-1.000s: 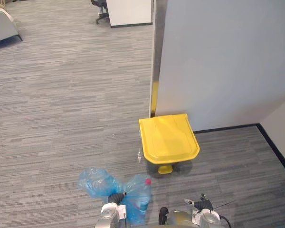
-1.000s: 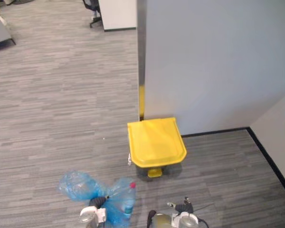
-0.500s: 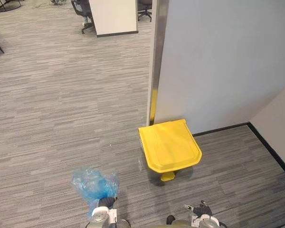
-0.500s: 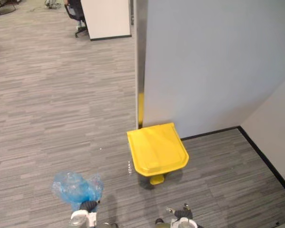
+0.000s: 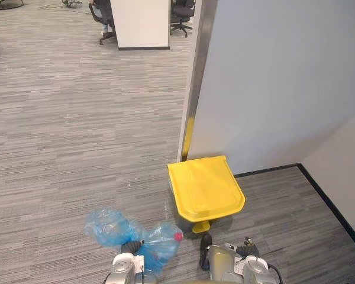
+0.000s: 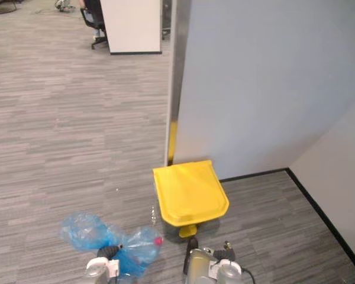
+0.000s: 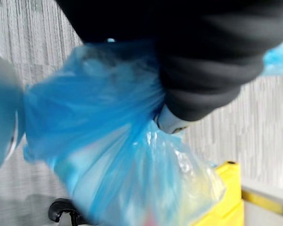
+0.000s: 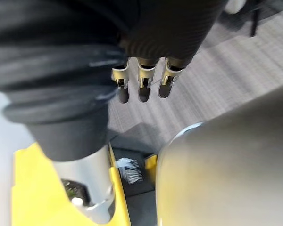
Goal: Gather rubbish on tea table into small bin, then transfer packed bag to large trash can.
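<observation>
Bagging done, by the look of it: crumpled translucent blue plastic bag (image 5: pixel 113 227), red-capped bottle (image 5: pixel 177 236) inside, hanging at lower left of the left eye view, neck clenched in left hand (image 5: pixel 130 247). Left to do: dropping it into yellow-lidded large trash can (image 5: pixel 206 188) at centre, lid down. Right hand (image 5: pixel 247 249) lower right, fingers (image 8: pixel 140 87) straight, empty.

Head stereo pair: looking steeply down from high up, both taking in the yellow trash can (image 5: pixel 206 188), blue bag (image 5: pixel 109 228) and grey carpet (image 5: pixel 77 118). Wrist cameras: sitting very close, left facing the bag, right facing the can.
</observation>
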Robot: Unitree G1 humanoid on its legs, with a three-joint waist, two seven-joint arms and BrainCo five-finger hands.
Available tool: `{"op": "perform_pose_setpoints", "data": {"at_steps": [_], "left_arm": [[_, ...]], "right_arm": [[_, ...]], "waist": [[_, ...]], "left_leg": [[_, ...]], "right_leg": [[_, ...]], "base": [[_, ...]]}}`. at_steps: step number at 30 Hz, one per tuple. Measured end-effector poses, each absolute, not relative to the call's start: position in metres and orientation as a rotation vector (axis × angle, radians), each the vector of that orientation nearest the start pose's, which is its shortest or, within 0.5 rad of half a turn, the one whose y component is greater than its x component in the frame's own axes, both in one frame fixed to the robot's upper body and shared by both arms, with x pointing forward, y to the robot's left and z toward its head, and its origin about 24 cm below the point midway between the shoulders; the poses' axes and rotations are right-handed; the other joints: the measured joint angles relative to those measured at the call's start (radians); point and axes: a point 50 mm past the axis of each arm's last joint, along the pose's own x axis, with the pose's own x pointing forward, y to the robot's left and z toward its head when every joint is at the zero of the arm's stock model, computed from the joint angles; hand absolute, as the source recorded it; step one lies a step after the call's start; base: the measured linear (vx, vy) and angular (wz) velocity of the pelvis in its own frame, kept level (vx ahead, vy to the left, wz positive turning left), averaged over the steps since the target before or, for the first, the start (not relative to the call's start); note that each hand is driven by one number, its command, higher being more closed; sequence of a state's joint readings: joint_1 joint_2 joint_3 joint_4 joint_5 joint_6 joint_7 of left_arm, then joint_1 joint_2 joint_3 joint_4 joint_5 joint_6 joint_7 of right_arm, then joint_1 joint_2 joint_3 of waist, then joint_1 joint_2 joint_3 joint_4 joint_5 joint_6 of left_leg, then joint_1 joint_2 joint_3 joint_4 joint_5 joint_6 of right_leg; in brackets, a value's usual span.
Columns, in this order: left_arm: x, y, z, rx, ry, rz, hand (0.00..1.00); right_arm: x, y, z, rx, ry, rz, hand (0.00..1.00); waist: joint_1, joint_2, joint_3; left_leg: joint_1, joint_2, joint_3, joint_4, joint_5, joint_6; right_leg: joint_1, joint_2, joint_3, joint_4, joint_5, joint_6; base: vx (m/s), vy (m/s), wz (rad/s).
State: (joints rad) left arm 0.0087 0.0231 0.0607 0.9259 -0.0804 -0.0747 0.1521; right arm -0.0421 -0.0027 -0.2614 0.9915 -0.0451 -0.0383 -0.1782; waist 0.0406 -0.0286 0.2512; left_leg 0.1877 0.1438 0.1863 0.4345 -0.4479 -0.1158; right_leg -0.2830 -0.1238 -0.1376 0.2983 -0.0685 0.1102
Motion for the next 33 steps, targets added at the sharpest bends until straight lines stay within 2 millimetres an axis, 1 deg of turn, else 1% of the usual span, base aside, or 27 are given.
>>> {"op": "perform_pose_setpoints", "data": {"at_steps": [1,3,5,6,8,9,11,12,13,15,17,18,19,22,23,25,26,27,28,29,30,32,33], "left_arm": [[0.155,0.167,-0.138,-0.030,0.857,0.240,1.00],[0.161,0.156,-0.136,-0.057,0.846,0.222,1.00],[0.165,0.153,-0.134,-0.063,0.833,0.217,1.00],[0.167,0.153,-0.133,-0.062,0.828,0.216,1.00],[0.171,0.154,-0.132,-0.062,0.818,0.215,1.00],[0.173,0.154,-0.130,-0.064,0.812,0.216,1.00],[0.177,0.154,-0.129,-0.082,0.802,0.232,1.00],[0.178,0.152,-0.128,-0.088,0.800,0.231,1.00],[0.178,0.153,-0.128,-0.086,0.799,0.231,1.00],[0.178,0.152,-0.128,-0.086,0.798,0.229,1.00],[0.182,0.150,-0.126,-0.083,0.786,0.215,1.00],[0.183,0.148,-0.126,-0.077,0.783,0.204,1.00],[0.186,0.147,-0.123,-0.069,0.769,0.190,1.00],[0.195,0.148,-0.115,-0.062,0.715,0.181,1.00],[0.197,0.149,-0.113,-0.052,0.704,0.173,1.00],[0.198,0.153,-0.113,-0.039,0.700,0.176,1.00],[0.199,0.155,-0.112,-0.037,0.694,0.180,1.00],[0.201,0.159,-0.110,-0.027,0.683,0.186,1.00],[0.204,0.162,-0.108,-0.019,0.672,0.188,1.00],[0.210,0.165,-0.103,-0.010,0.648,0.189,1.00],[0.222,0.169,-0.092,-0.003,0.589,0.202,1.00],[0.237,0.173,-0.079,-0.003,0.510,0.209,1.00],[0.240,0.176,-0.076,0.001,0.490,0.210,1.00]], "right_arm": [[0.155,-0.197,-0.139,-0.014,0.906,-0.378,0.00],[0.158,-0.201,-0.136,-0.018,0.886,-0.388,0.00],[0.156,-0.199,-0.136,-0.010,0.884,-0.391,0.00],[0.156,-0.198,-0.136,-0.003,0.880,-0.392,0.00],[0.156,-0.198,-0.134,0.002,0.865,-0.396,0.00],[0.155,-0.198,-0.135,0.003,0.865,-0.397,0.00],[0.156,-0.199,-0.134,0.000,0.862,-0.397,0.00],[0.157,-0.199,-0.134,-0.001,0.862,-0.397,0.00],[0.159,-0.200,-0.133,-0.004,0.856,-0.395,0.00],[0.161,-0.200,-0.132,-0.012,0.852,-0.388,0.00],[0.169,-0.196,-0.130,-0.039,0.840,-0.350,0.00],[0.171,-0.193,-0.129,-0.043,0.833,-0.335,0.00],[0.179,-0.187,-0.126,-0.053,0.815,-0.309,0.00],[0.201,-0.164,-0.115,-0.063,0.748,-0.221,0.00],[0.213,-0.159,-0.107,-0.072,0.699,-0.196,0.00],[0.227,-0.154,-0.095,-0.089,0.634,-0.169,0.00],[0.234,-0.153,-0.090,-0.103,0.606,-0.157,0.00],[0.246,-0.153,-0.079,-0.120,0.555,-0.144,0.00],[0.255,-0.153,-0.072,-0.137,0.522,-0.137,0.00],[0.267,-0.155,-0.062,-0.163,0.482,-0.126,0.00],[0.286,-0.158,-0.043,-0.191,0.406,-0.129,0.00],[0.308,-0.164,-0.018,-0.241,0.312,-0.140,0.00],[0.319,-0.166,-0.004,-0.256,0.268,-0.143,0.00]], "waist": [[-0.002,0.032,0.002],[-0.002,0.055,0.007],[0.002,0.046,0.009],[0.003,0.043,0.009],[0.005,0.040,0.008],[0.004,0.041,0.008],[0.002,0.045,0.004],[0.002,0.044,-0.001],[0.002,0.046,-0.003],[0.003,0.049,-0.009],[0.012,0.048,-0.011],[0.015,0.049,-0.012],[0.017,0.051,-0.012],[0.023,0.052,-0.011],[0.026,0.053,-0.011],[0.031,0.054,-0.009],[0.033,0.055,-0.007],[0.041,0.057,-0.004],[0.042,0.063,0.008],[0.042,0.061,0.025],[0.042,0.065,0.056],[0.048,0.050,0.092],[0.060,0.041,0.101]], "left_leg": [[0.003,0.028,-0.003,-0.003,-0.016,-0.009],[0.006,0.053,-0.021,-0.036,-0.021,-0.010],[0.022,0.058,-0.063,-0.078,-0.021,-0.008],[0.029,0.069,-0.083,-0.084,-0.023,-0.008],[0.027,0.074,-0.123,-0.083,-0.022,-0.019],[0.024,0.075,-0.153,-0.082,-0.021,-0.019],[0.003,0.077,-0.180,-0.075,-0.015,-0.018],[-0.017,0.075,-0.187,-0.069,-0.009,-0.018],[-0.038,0.074,-0.195,-0.067,0.000,-0.026],[-0.074,0.072,-0.206,-0.066,0.016,-0.048],[-0.099,0.060,-0.213,-0.065,0.040,-0.070],[-0.107,0.058,-0.217,-0.060,0.046,-0.066],[-0.129,0.058,-0.224,-0.037,0.052,-0.060],[-0.196,0.062,-0.228,0.011,0.056,-0.053],[-0.221,0.066,-0.231,0.025,0.056,-0.053],[-0.251,0.074,-0.237,0.037,0.058,-0.049],[-0.262,0.076,-0.241,0.038,0.058,-0.049],[-0.284,0.079,-0.252,0.037,0.057,-0.048],[-0.294,0.084,-0.257,0.035,0.056,-0.045],[-0.295,0.086,-0.257,0.022,0.048,-0.034],[-0.308,0.092,-0.269,0.006,0.023,-0.010],[-0.329,0.087,-0.286,0.003,0.023,-0.005],[-0.336,0.083,-0.288,0.003,0.023,-0.005]], "right_leg": [[-0.007,0.029,-0.004,0.010,-0.001,0.001],[-0.018,0.061,-0.014,0.019,0.010,-0.005],[-0.033,0.080,-0.015,0.069,0.005,-0.016],[-0.051,0.086,-0.022,0.126,-0.038,-0.031],[-0.074,0.073,-0.044,0.195,-0.092,-0.026],[-0.078,0.063,-0.059,0.226,-0.121,-0.023],[-0.089,0.045,-0.084,0.257,-0.155,-0.021],[-0.103,0.036,-0.092,0.266,-0.165,-0.023],[-0.113,0.029,-0.099,0.273,-0.165,-0.031],[-0.133,0.013,-0.115,0.273,-0.160,-0.038],[-0.143,-0.003,-0.121,0.267,-0.160,-0.038],[-0.143,-0.004,-0.121,0.261,-0.157,-0.042],[-0.144,-0.004,-0.123,0.248,-0.150,-0.054],[-0.168,-0.003,-0.127,0.231,-0.133,-0.070],[-0.177,-0.002,-0.132,0.224,-0.122,-0.059],[-0.189,0.004,-0.138,0.212,-0.107,-0.060],[-0.196,0.004,-0.141,0.210,-0.100,-0.053],[-0.210,0.006,-0.147,0.202,-0.088,-0.047],[-0.210,0.007,-0.157,0.194,-0.078,-0.030],[-0.210,0.010,-0.163,0.178,-0.082,-0.017],[-0.211,0.029,-0.152,0.146,-0.071,-0.003],[-0.211,0.051,-0.119,0.102,-0.042,0.002],[-0.211,0.062,-0.106,0.077,-0.017,-0.002]], "base": [[0.33,-0.133,-0.12],[0.32,-0.146,0.09],[0.19,-0.106,0.23],[0.17,-0.106,0.21],[0.15,-0.112,0.34],[0.14,-0.106,0.47],[0.13,-0.093,0.48],[0.11,-0.068,0.41],[0.14,-0.061,0.34],[0.11,-0.014,0.28],[0.08,0.008,0.20],[0.04,-0.008,0.12],[0.00,-0.013,0.12],[-0.05,-0.022,0.18],[-0.09,-0.038,0.20],[-0.10,-0.056,0.15],[-0.11,-0.072,0.14],[-0.12,-0.090,0.20],[-0.13,-0.092,0.22],[-0.16,-0.103,0.34],[-0.20,-0.108,0.31],[-0.24,-0.108,0.10],[-0.20,-0.056,-0.15]]}}
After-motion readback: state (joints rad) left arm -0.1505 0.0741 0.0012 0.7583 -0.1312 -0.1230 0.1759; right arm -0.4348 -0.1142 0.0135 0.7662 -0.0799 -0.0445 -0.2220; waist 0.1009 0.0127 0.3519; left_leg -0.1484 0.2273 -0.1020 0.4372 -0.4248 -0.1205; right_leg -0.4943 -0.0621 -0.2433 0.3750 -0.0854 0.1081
